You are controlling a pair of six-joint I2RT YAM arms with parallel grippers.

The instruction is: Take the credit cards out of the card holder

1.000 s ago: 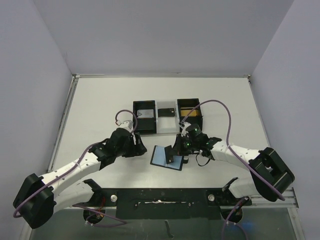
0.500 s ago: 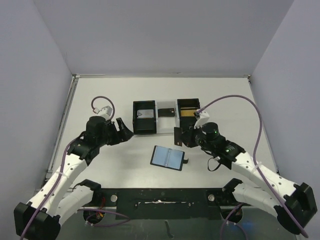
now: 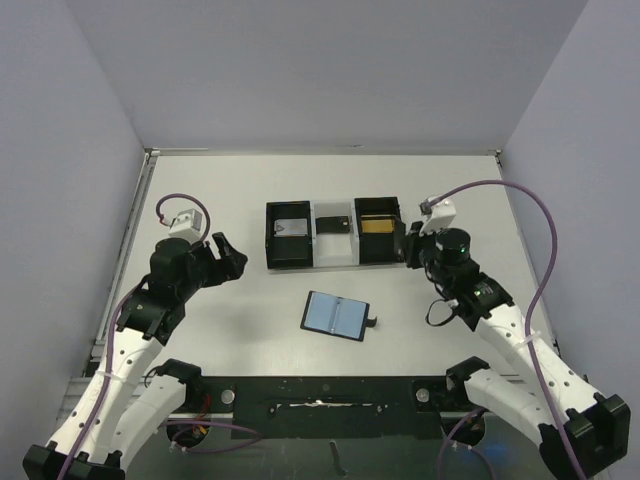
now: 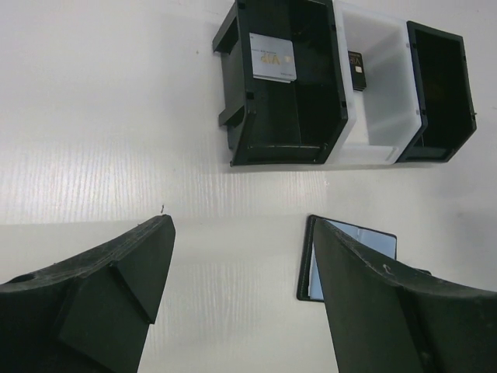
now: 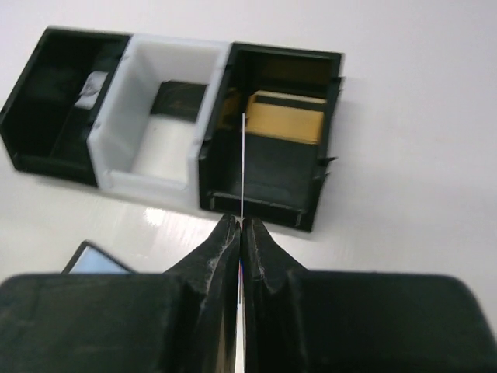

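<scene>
The card holder [image 3: 336,317] lies spread open on the table, blue-grey pockets up; its corner also shows as card holder [image 4: 353,235] and card holder [image 5: 95,260]. A gold-tan credit card [image 3: 378,225] lies in the right black box [image 5: 270,198], and a pale grey credit card [image 4: 272,59] lies in the left black box [image 3: 272,250]. My right gripper [image 3: 408,245] is shut on a thin dark card [image 5: 243,155], seen edge-on, beside and above the right box. My left gripper [image 3: 228,257] hangs open and empty, left of the boxes.
A white tray [image 3: 345,255] between the two black boxes holds a black card with a small pale square. Purple cables loop over both arms. Grey walls close in the table on three sides.
My right gripper lifted a dark card off the card holder and carried it back-right to the right box. My left arm pulled away to the left and its jaws opened wider.
</scene>
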